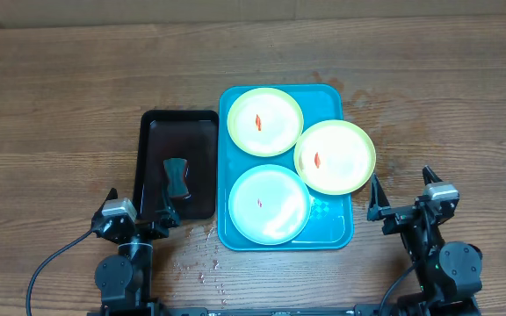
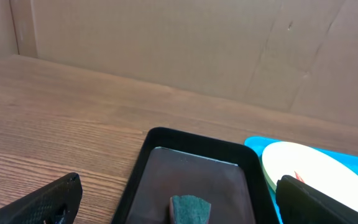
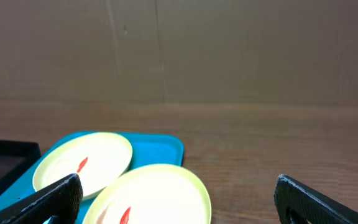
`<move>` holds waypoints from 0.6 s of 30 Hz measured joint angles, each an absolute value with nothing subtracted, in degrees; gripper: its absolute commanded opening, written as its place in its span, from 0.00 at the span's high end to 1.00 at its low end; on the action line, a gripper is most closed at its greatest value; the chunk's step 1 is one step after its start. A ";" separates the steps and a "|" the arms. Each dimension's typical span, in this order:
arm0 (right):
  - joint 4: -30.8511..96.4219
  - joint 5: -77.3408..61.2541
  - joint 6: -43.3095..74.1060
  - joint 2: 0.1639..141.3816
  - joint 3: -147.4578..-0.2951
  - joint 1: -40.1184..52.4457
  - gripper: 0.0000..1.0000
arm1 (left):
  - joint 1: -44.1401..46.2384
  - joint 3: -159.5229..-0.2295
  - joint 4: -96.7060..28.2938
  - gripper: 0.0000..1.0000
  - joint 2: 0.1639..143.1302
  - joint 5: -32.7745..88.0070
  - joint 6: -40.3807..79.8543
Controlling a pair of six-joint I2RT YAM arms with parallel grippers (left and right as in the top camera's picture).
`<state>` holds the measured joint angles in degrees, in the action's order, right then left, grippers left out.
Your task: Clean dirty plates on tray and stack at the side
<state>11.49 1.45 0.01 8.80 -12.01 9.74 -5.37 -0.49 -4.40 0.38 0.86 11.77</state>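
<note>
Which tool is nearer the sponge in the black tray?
Left. The left tool sits at the near edge of the black tray, just short of the sponge. The right tool is far off, on the other side of the turquoise tray.

The tray is turquoise. Two plates are yellow-green, the third plate mint-white, each with a red smear. Black tray, teal sponge, brown wood-grain table.
</note>
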 measured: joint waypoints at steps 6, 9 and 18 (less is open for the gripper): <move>16.32 -0.16 0.03 8.80 -12.01 9.74 0.00 | -5.37 -0.49 -4.38 0.00 0.38 0.86 11.77; 17.34 -0.91 0.03 8.80 -12.01 9.74 0.00 | -5.37 -0.49 -4.40 0.00 0.38 0.86 11.77; 20.97 -1.48 0.03 8.80 -12.01 9.74 0.00 | -5.37 -0.49 -4.40 0.00 0.38 0.86 11.77</move>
